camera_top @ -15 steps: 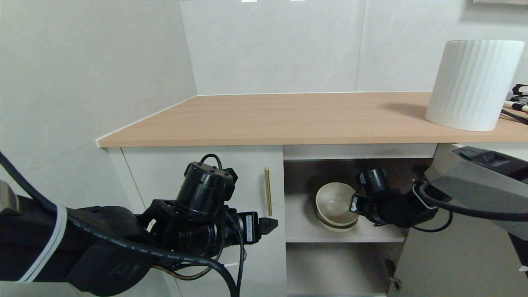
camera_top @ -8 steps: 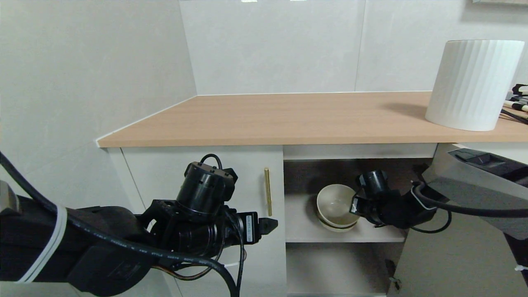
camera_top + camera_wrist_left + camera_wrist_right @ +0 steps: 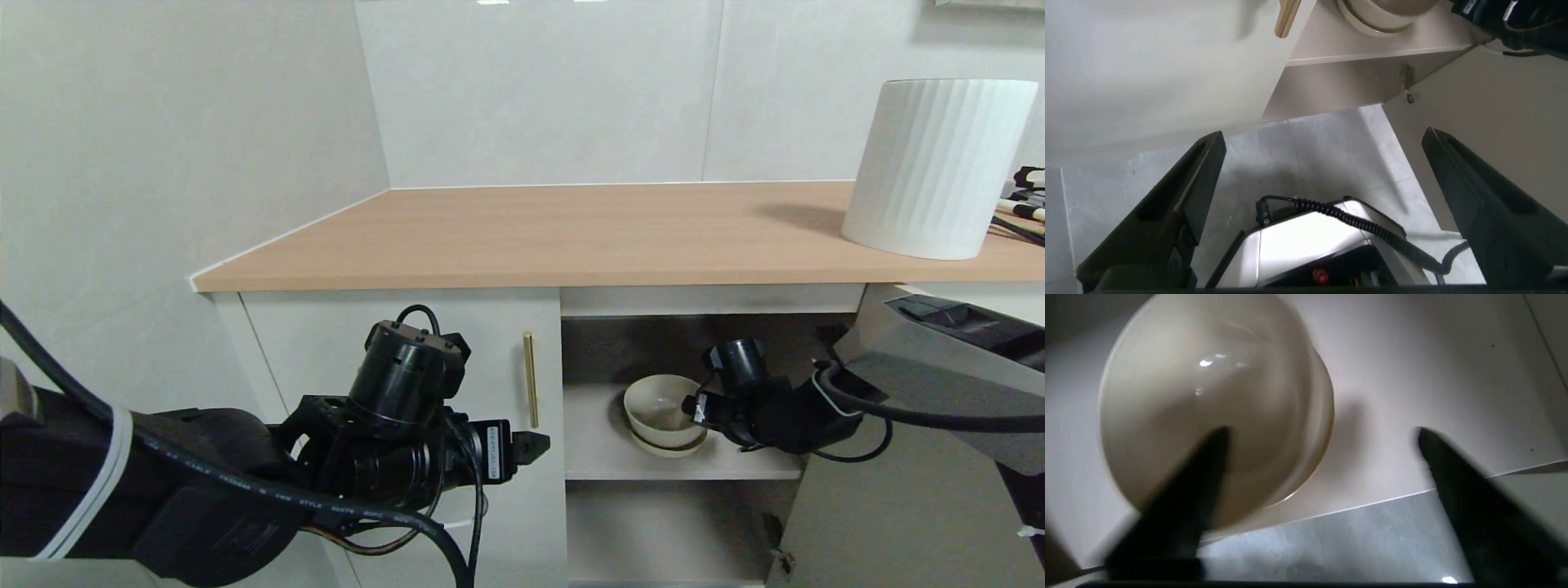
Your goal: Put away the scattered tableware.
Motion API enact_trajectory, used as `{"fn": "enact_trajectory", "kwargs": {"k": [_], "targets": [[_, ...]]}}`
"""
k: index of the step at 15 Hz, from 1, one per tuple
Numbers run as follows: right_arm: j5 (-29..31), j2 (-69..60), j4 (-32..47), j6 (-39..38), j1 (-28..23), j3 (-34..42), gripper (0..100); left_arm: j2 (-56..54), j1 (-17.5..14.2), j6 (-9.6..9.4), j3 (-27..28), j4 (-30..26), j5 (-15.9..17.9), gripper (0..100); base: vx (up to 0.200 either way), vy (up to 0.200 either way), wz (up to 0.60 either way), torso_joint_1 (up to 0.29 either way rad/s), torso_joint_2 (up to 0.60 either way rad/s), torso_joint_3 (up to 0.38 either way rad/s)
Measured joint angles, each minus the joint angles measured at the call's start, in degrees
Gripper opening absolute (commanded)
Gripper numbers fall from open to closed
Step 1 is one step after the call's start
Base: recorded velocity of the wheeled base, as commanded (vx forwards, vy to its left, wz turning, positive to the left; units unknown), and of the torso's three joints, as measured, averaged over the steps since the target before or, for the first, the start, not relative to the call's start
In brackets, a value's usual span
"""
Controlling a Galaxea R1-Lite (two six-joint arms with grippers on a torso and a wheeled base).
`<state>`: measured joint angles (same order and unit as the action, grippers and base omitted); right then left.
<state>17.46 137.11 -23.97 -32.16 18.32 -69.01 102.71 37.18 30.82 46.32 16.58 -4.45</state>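
Observation:
A cream bowl point(image 3: 657, 404) sits nested in a second bowl point(image 3: 668, 446) on the upper shelf point(image 3: 596, 457) of the open cabinet. My right gripper point(image 3: 692, 408) is inside the cabinet at the bowl's right rim. In the right wrist view it is open point(image 3: 1319, 498), with one finger point(image 3: 1184, 506) over the bowl point(image 3: 1208, 400) and the other beside it over bare shelf. My left gripper point(image 3: 535, 447) hangs open in front of the closed left door, holding nothing; in its own view point(image 3: 1323, 204) it faces the floor, with the bowl point(image 3: 1388, 10) at the edge.
The closed left door carries a gold bar handle point(image 3: 529, 380). The right door point(image 3: 882, 523) stands swung open. On the wooden countertop point(image 3: 571, 237) stands a tall white ribbed container point(image 3: 939, 163), with utensils point(image 3: 1024, 208) at the far right. A lower shelf point(image 3: 669, 531) lies beneath.
The cream bowl has gone from tilted up toward me to lying flat in the bowl beneath. The right gripper sank slightly with it. The left arm stayed still.

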Motion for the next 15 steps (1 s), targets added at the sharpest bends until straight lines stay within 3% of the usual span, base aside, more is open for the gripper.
{"fn": "enact_trajectory", "kwargs": {"k": [6, 8, 11, 15], "targets": [[-0.02, -2.62, 0.65, -0.05, 0.2, 1.99, 100, -1.88, -0.69, -0.02, -0.07, -0.09, -0.15, 100, 0.0, 0.0, 0.0, 0.0, 0.0, 0.0], [-0.62, -6.96, 2.86, 0.06, 0.44, 4.11, 100, -4.45, -1.16, -0.93, -0.88, -0.27, -0.2, 100, 0.0, 0.0, 0.0, 0.0, 0.0, 0.0], [-4.3, -18.25, 10.91, 0.17, 1.27, 8.51, 100, -10.23, -1.57, -3.86, -3.96, -0.41, -0.2, 100, 0.0, 0.0, 0.0, 0.0, 0.0, 0.0], [-9.3, -37.41, 23.61, 0.3, 7.56, 17.64, 100, -18.99, -1.68, -4.99, -7.94, -1.87, -0.06, 100, 0.0, 0.0, 0.0, 0.0, 0.0, 0.0]]}}
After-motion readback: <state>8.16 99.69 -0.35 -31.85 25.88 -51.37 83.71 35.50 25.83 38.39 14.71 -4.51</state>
